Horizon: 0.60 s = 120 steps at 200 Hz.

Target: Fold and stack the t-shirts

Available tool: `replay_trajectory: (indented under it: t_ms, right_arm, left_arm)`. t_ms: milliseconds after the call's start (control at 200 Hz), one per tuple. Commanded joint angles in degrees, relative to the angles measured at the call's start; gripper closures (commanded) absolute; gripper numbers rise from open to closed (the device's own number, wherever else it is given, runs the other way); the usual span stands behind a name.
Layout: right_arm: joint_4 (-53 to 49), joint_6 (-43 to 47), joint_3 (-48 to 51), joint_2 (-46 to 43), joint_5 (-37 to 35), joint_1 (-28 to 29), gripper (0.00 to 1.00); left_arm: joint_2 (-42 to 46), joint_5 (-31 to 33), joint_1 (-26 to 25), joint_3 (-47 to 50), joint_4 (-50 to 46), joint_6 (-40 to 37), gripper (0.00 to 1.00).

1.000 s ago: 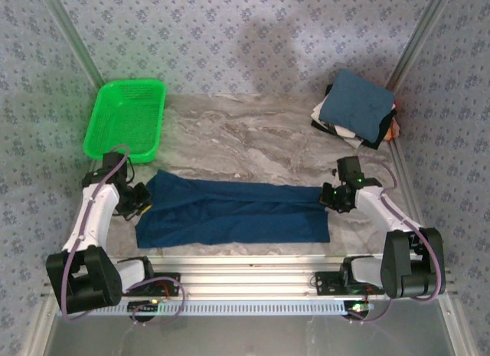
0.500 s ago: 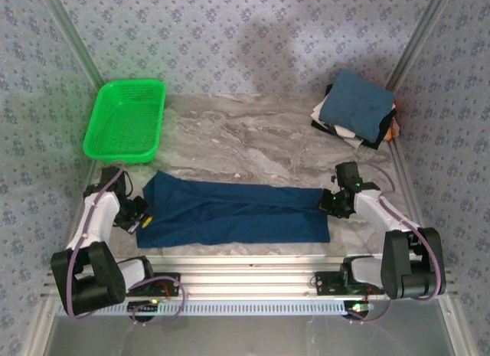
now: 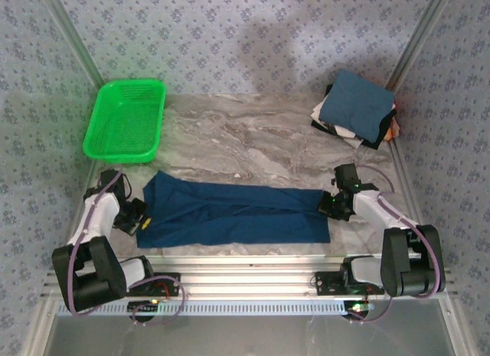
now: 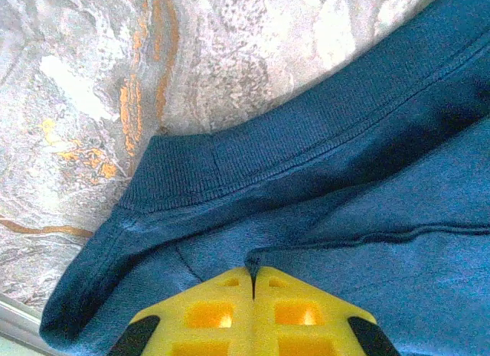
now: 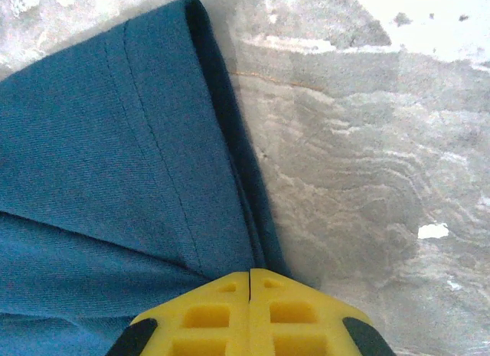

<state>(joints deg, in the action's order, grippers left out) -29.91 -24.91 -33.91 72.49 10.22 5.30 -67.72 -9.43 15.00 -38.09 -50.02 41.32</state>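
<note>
The navy t-shirt (image 3: 230, 214) lies flat on the desk (image 3: 253, 142), long axis running 9 to 3 o'clock, with the left end effector (image 3: 142, 220) pinched shut on its 9 o'clock end and the right end effector (image 3: 329, 205) pinched shut on its 3 o'clock hem.

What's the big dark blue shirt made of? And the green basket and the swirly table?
The dark navy cloth t-shirt looks like soft, matte knitted fabric: ribbed collar, stitched hems. The bright green mesh basket looks like glossy plastic, moulded with holes. The grey swirly tabletop looks like smooth marble, though it could be a print.
</note>
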Motion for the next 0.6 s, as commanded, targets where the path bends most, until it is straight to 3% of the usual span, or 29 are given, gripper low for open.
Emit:
replay_trajectory:
  t_ms: [0, 270, 470, 595]
  right_arm:
    - [-1.3, -1.0, 0.7, 0.1, -1.7, 0.3, 0.98]
    - [-1.4, -1.4, 1.0, 0.2, -2.0, 0.3, 0.98]
    - [-0.9, -1.7, 1.4, 0.4, -1.9, 0.3, 0.86]
    - [-1.3, -2.4, 1.1, -0.5, -1.2, 0.4, 0.69]
  left_arm:
    - [0.1, 0.7, 0.3, -0.5, -0.8, 0.5, 1.0]
    - [-0.7, 2.3, 0.6, 0.2, -0.7, 1.8, 1.0]
    - [-1.2, 3.7, 0.8, 0.2, -1.3, 2.7, 1.0]
    - [-0.5, 2.0, 0.6, -1.7, -1.6, 3.2, 0.74]
